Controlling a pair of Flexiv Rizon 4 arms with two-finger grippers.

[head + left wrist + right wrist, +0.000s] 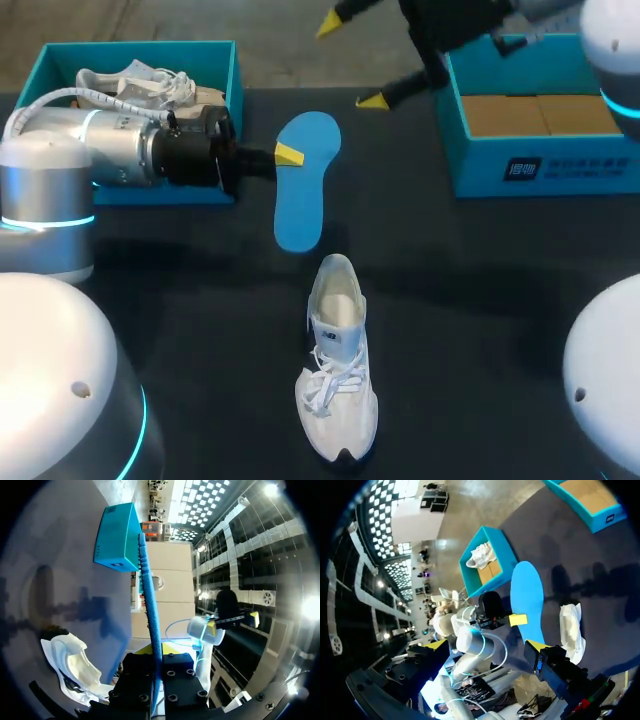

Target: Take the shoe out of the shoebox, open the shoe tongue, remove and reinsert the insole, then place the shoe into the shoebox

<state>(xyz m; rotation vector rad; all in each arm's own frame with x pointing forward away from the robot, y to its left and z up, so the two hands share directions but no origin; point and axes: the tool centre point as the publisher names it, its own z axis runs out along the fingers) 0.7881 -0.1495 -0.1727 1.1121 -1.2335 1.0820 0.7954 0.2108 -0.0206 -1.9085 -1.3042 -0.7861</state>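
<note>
light: bright, from overhead — glare in both wrist views | shadows: soft-edged, on the dark table (480,300)

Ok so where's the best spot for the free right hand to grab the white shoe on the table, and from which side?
Probably the heel collar of the shoe, from straight above. It stands upright with its mouth open upward, heel at the far end, so one finger fits inside, one behind. The right hand is open; the left hand holds the insole.

Two white shoes (338,390) (140,82), two teal shoeboxes (140,48) (560,165) and one blue insole (300,205).
</note>
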